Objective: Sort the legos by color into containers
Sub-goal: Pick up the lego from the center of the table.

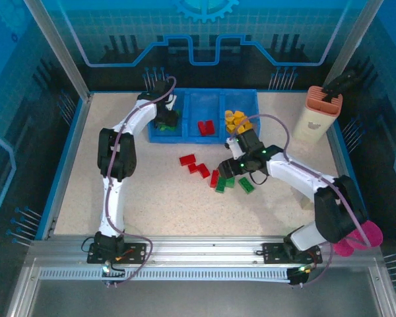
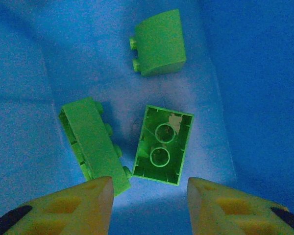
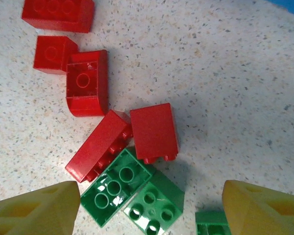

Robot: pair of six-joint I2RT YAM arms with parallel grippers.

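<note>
Mostly speckled beige table [image 1: 152, 198], blue panel walls [image 1: 53, 39] around, left claw [image 2: 149, 188] partly open, right claw [image 3: 152, 196] wider.

Blue tray [image 1: 199, 105] position: far side of table [image 1: 152, 198]. Left gripper [image 1: 165, 121] is over the left compartment. Middle compartment holds red legos [image 1: 205, 127]; right compartment holds yellow legos [image 1: 236, 121]. Right gripper [image 1: 230, 170] is low over loose red legos [image 1: 193, 163] and green legos [image 1: 245, 185] on the table.

beige-and-salmon holder [image 1: 319, 119]: upright, far right of table | pink cup [image 1: 369, 235]: near right edge | tabletop [image 1: 165, 198]: speckled beige
</note>
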